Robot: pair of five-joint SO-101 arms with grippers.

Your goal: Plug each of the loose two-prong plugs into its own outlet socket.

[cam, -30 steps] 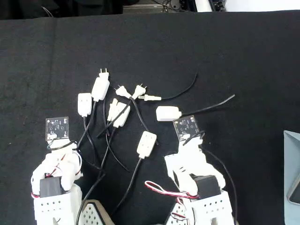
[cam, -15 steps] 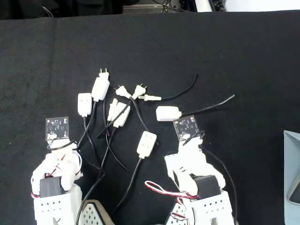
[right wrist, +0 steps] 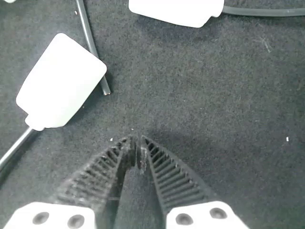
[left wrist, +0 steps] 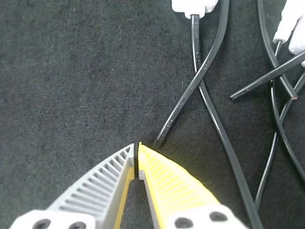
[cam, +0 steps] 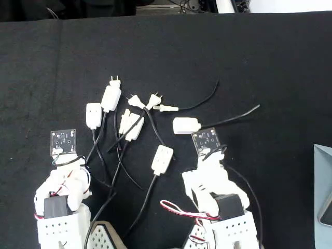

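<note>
Several white plugs and outlet sockets on black cords lie tangled mid-table. A large two-prong plug (cam: 111, 96) points away from the arms, with two small plugs (cam: 136, 101) (cam: 154, 99) beside it. One socket (cam: 93, 115) lies ahead of the left arm (cam: 62, 197), and its end (left wrist: 194, 5) is seen beyond my left gripper (left wrist: 137, 149), which is shut and empty over bare cloth. My right gripper (right wrist: 137, 144) is also shut and empty. A socket (right wrist: 61, 88) (cam: 162, 159) and another white socket body (right wrist: 176, 12) (cam: 185, 125) lie just ahead of it.
Black cords (left wrist: 205, 86) cross close beside the left gripper's fingertips. A loose cord end (right wrist: 106, 90) lies by the nearer socket. The black cloth (cam: 270, 62) is open toward the far side and right. A grey object (cam: 324, 197) sits at the right edge.
</note>
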